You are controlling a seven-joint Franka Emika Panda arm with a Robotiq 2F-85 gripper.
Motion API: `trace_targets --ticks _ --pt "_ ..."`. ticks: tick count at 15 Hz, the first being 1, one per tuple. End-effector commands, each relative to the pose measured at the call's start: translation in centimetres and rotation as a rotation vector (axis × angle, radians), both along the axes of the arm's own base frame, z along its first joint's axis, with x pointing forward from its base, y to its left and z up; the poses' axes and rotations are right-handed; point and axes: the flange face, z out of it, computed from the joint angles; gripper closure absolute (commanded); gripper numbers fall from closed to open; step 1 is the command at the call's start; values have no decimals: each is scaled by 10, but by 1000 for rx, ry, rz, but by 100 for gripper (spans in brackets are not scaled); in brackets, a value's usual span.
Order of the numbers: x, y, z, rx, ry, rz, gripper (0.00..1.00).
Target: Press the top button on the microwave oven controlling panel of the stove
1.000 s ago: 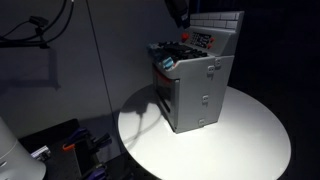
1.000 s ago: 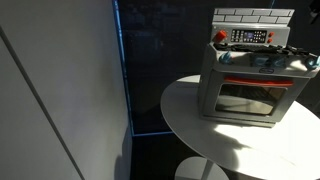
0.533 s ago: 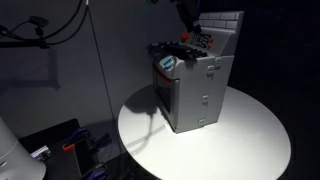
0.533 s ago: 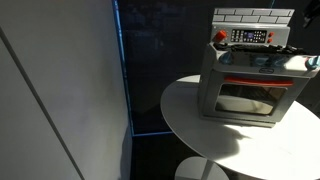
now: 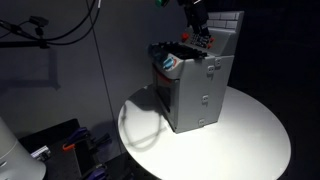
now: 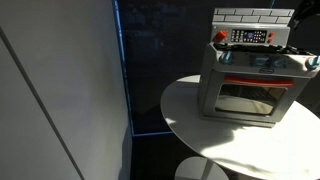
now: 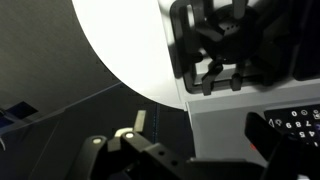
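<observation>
The small grey toy stove [image 5: 197,88] stands on the round white table, with its oven door facing the camera in an exterior view [image 6: 250,92]. The small dark microwave oven controlling panel [image 6: 250,37], with red and white marks, sits on the white tiled backboard above the burners. My gripper [image 5: 197,22] hangs over the back of the stove top, close to the panel and partly covering it. In the wrist view the fingers [image 7: 195,148] are spread apart and empty. The panel [image 7: 300,125] lies by the right finger, and the black burners [image 7: 230,40] are above.
The round white table [image 5: 245,135] carries only the stove, with bare surface in front of it and beside it. A dark wall panel [image 6: 60,90] and dark floor surround the table. Cables hang at the upper left [image 5: 50,30].
My gripper has come down and moved across from above the stove towards the backboard panel, and now overlaps it. The stove has not moved.
</observation>
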Motion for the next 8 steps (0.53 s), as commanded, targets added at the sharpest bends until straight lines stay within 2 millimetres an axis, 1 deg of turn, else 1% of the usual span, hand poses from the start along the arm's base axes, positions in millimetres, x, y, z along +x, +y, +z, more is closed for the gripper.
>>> trace_targets --ticks 1,8 --pt "21 -2 2 4 -24 -10 0" --pt "45 -1 -4 5 -29 -11 0"
